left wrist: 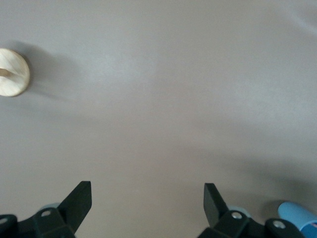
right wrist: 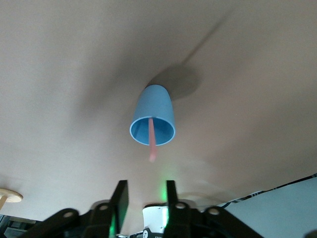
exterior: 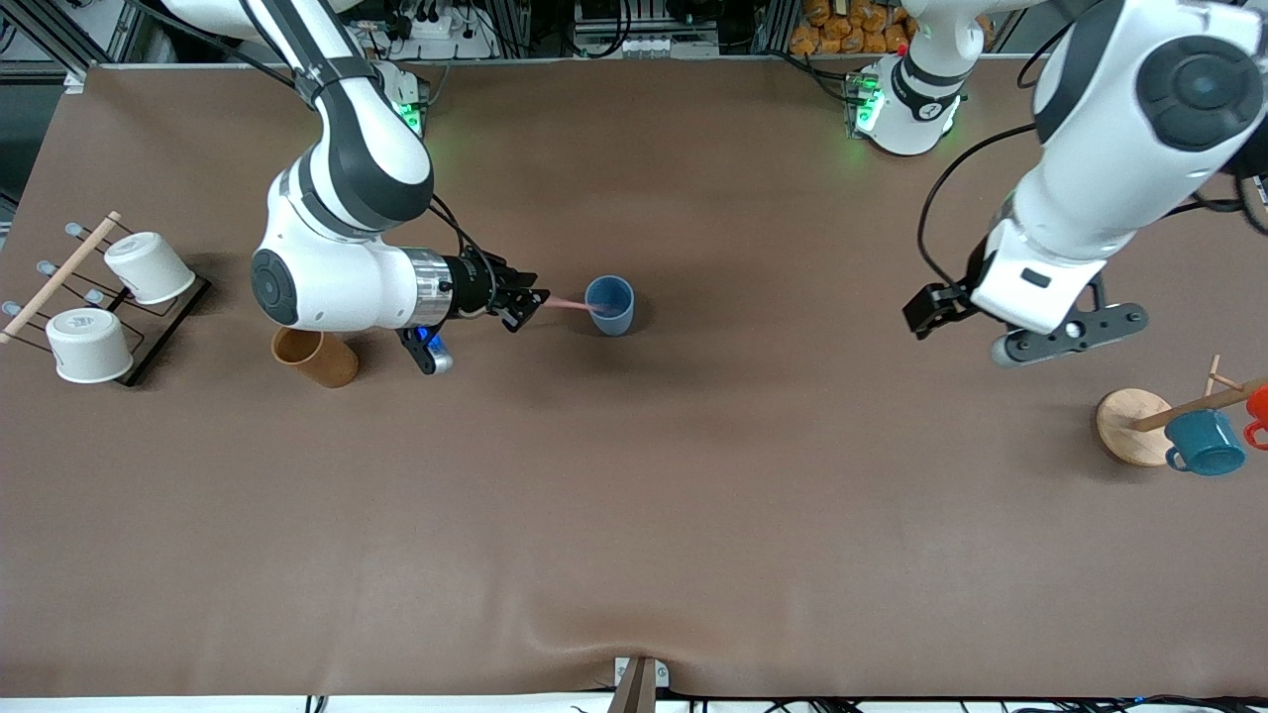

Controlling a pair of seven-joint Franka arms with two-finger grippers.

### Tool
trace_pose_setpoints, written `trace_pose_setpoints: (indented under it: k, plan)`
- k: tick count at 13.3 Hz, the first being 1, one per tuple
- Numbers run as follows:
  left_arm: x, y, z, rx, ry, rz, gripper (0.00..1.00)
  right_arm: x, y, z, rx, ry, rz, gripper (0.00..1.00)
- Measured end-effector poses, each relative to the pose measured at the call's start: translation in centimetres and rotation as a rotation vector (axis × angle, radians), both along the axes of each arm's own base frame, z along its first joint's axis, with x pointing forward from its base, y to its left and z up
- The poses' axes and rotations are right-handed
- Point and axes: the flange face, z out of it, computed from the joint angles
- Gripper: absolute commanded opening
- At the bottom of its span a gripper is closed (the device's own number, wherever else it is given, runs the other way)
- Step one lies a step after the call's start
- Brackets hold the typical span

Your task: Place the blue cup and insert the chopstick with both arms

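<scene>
The blue cup [exterior: 610,306] stands upright on the brown table near its middle, and it also shows in the right wrist view [right wrist: 153,116]. The pale-pink chopstick [exterior: 575,304] rests in the cup, leaning over the rim toward the right gripper [exterior: 531,300]. In the right wrist view the chopstick [right wrist: 151,141] ends just short of the right gripper [right wrist: 146,184], whose fingers are apart and hold nothing. The left gripper [exterior: 919,317] hangs open and empty over bare table toward the left arm's end, and its wide-open fingers show in the left wrist view [left wrist: 147,196].
A brown cup [exterior: 315,357] stands upright under the right arm. A rack [exterior: 149,342] with two white cups stands at the right arm's end. A wooden mug tree [exterior: 1129,426] with a teal mug [exterior: 1204,443] and a red mug [exterior: 1258,406] stands at the left arm's end.
</scene>
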Motion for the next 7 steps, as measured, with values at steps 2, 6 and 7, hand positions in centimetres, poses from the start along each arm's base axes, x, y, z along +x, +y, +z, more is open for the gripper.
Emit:
trace_pose_setpoints:
  k: [2,6,7]
  plan:
    - [0.2,1.7,0.9,0.006,0.002,-0.052,1.0,0.2,-0.4,0.2,-0.002,-0.002,-0.01,1.0]
    - [-0.3,6.2,3.0,0.009,0.01,-0.104,1.0,2.6,-6.5,4.3,-0.024,0.026,0.0,1.0]
    - [-0.6,7.0,3.7,-0.007,0.01,-0.107,1.0,3.6,-9.5,6.1,-0.035,0.018,0.003,1.0]
